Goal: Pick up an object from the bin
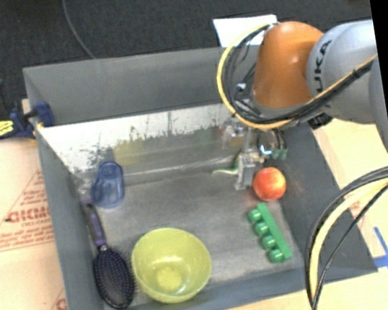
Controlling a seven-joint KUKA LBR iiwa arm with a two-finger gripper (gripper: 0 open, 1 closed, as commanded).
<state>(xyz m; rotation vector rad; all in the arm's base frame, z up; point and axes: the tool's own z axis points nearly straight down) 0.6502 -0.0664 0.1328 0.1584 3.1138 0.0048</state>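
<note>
My gripper hangs at the right of the bin, near the back wall. Just to its lower right, close against it, lies a red-orange apple-like ball. Whether the two touch I cannot tell. A green studded block lies a little in front of the ball, near the bin's right wall.
A yellow-green bowl stands at the front middle. A dark hairbrush with a purple handle lies along the left wall, and a blue scoop-like thing lies at the back left. The arm's orange cover and cables overhang the back right corner.
</note>
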